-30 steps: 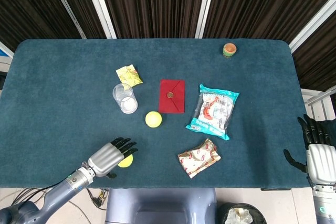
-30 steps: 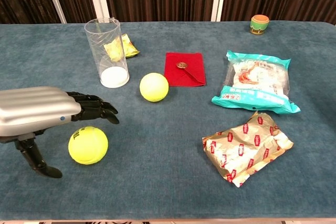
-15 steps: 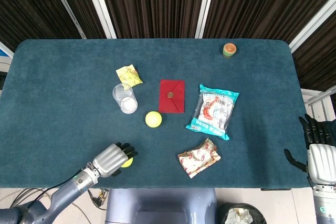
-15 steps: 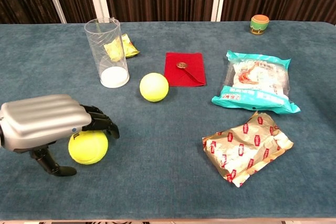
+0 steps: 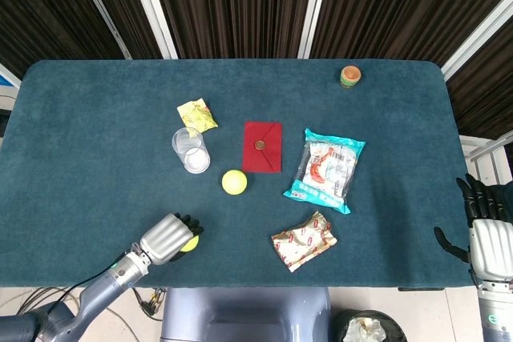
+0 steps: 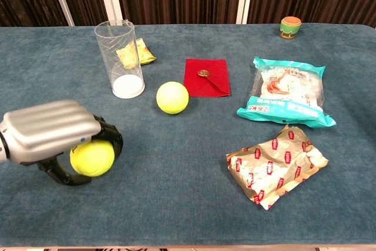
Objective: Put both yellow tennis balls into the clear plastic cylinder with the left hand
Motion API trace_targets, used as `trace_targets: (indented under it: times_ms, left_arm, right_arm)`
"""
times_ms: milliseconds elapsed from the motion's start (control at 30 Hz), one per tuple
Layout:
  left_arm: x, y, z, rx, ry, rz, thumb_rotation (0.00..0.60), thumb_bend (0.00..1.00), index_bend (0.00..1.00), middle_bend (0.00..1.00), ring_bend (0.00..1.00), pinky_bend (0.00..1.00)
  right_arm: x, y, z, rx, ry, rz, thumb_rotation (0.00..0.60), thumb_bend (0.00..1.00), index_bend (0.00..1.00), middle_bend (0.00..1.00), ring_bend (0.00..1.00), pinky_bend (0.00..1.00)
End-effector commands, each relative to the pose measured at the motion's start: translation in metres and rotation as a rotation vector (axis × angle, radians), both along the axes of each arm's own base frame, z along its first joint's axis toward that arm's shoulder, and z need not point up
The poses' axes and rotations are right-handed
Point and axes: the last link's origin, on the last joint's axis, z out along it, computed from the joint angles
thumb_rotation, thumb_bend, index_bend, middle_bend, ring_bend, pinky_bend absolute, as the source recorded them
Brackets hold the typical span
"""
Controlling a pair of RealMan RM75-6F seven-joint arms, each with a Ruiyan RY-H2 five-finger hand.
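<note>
My left robot hand (image 6: 56, 139) has now closed around one yellow tennis ball (image 6: 92, 157); a moment ago its fingers only lay flat over the ball. The ball sits in my grip near the 7 o'clock corner of the blue counter (image 5: 96, 158). My fingers hide most of it in the head view. The second tennis ball (image 5: 233, 182) has not moved, at 4 o'clock of the clear plastic cylinder (image 6: 120, 59), which stands upright. My right robot hand (image 5: 485, 234) waits off the counter's 4 o'clock edge, fingers spread, holding nothing, partly cut off.
</note>
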Motion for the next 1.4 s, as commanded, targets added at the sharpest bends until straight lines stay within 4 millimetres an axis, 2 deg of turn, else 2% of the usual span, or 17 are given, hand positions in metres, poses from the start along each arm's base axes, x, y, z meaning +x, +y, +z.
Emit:
trace_targets:
  times_ms: [33,233,400,500,600,800,1033,1400]
  left_arm:
    - [0.006,0.012,0.018,0.058,-0.074,-0.003,0.600,0.34,0.47,0.47,0.38,0.57]
    - [0.032,0.044,0.069,0.190,-0.173,-0.041,0.600,0.34,0.47,0.45,0.38,0.57]
    - [0.064,0.076,0.112,0.294,-0.210,-0.051,0.600,0.34,0.47,0.45,0.38,0.57]
    - [0.078,0.090,0.129,0.345,-0.203,-0.059,0.600,0.34,0.47,0.45,0.38,0.57]
    - [0.088,0.101,0.137,0.373,-0.177,-0.052,0.600,0.33,0.47,0.45,0.38,0.57]
    - [0.097,0.122,0.135,0.433,-0.070,-0.065,0.600,0.34,0.47,0.45,0.38,0.57]
    - [0.097,0.146,0.117,0.450,-0.007,0.003,0.600,0.33,0.47,0.45,0.38,0.57]
    - [0.089,0.161,0.087,0.414,0.000,0.104,0.600,0.33,0.47,0.44,0.38,0.56]
  right_arm:
    - [-0.001,0.000,0.000,0.000,-0.001,-0.005,0.600,0.34,0.00,0.00,0.05,0.09]
    - [0.000,-0.001,-0.004,0.008,0.003,-0.013,0.600,0.34,0.00,0.00,0.05,0.09]
    - [0.001,-0.001,-0.008,0.019,0.014,-0.016,0.600,0.34,0.00,0.00,0.05,0.09]
    - [0.001,-0.001,-0.009,0.021,0.017,-0.019,0.600,0.34,0.00,0.00,0.05,0.09]
    - [0.001,-0.001,-0.010,0.023,0.017,-0.023,0.600,0.34,0.00,0.00,0.05,0.09]
    - [0.001,-0.001,-0.012,0.031,0.020,-0.027,0.600,0.34,0.00,0.00,0.05,0.09]
    - [-0.001,-0.002,-0.009,0.021,0.017,-0.033,0.600,0.34,0.00,0.00,0.05,0.09]
    - [-0.003,-0.003,-0.007,0.010,0.012,-0.039,0.600,0.34,0.00,0.00,0.05,0.09]
